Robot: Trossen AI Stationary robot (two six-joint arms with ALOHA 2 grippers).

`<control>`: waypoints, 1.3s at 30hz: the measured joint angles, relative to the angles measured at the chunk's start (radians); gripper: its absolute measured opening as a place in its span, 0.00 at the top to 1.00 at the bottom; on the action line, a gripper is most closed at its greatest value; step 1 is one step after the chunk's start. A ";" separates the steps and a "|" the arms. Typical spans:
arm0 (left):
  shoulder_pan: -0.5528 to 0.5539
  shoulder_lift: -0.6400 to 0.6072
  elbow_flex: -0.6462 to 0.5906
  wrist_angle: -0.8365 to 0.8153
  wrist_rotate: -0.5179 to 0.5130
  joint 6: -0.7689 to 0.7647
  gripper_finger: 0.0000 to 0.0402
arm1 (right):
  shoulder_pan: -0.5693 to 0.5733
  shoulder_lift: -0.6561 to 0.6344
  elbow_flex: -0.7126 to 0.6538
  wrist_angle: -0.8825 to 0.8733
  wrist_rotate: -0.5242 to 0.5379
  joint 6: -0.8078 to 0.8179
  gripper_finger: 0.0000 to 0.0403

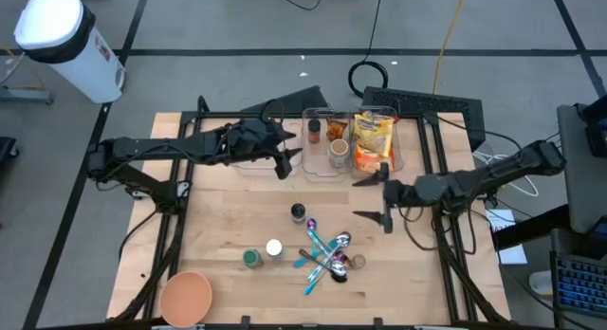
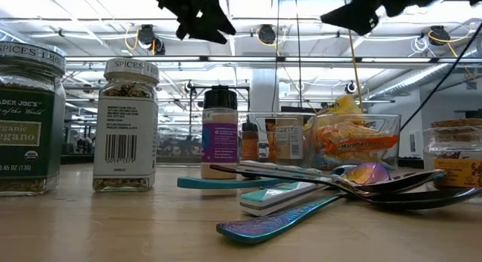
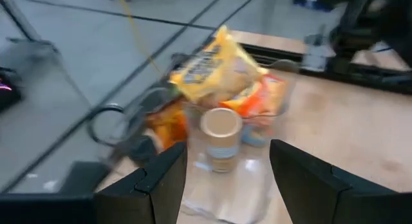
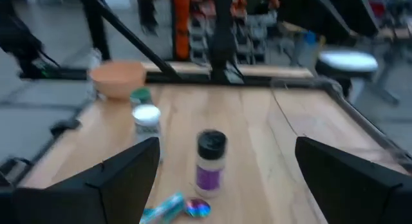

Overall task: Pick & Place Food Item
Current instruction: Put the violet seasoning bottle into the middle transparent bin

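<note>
Clear bins stand at the table's far middle. They hold a yellow and orange snack bag, a tan-lidded jar and small bottles. My left gripper hovers open above the table just left of the jar, with nothing between its fingers; its wrist view looks at the jar and the bag. My right gripper hangs open in the air right of centre, near side of the bag's bin, facing the table's left. Both show high up in the low view, the left gripper and the right gripper.
Near the middle stands a black-lidded bottle with a purple label. Toward the near edge are a white-lidded spice bottle, a green-lidded jar, several teal and metal spoons, a brown jar and an orange bowl.
</note>
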 joint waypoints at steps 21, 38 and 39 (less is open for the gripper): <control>-0.352 0.170 0.001 -0.165 -0.052 0.089 0.30 | 0.032 -0.161 -0.203 0.203 -0.001 -0.041 0.11; -0.342 0.313 0.000 -0.190 0.033 0.013 0.21 | 0.031 -0.147 -0.203 0.207 -0.001 -0.040 0.11; -0.339 0.318 0.000 -0.191 0.033 0.006 0.21 | 0.031 -0.147 -0.203 0.207 -0.001 -0.040 0.11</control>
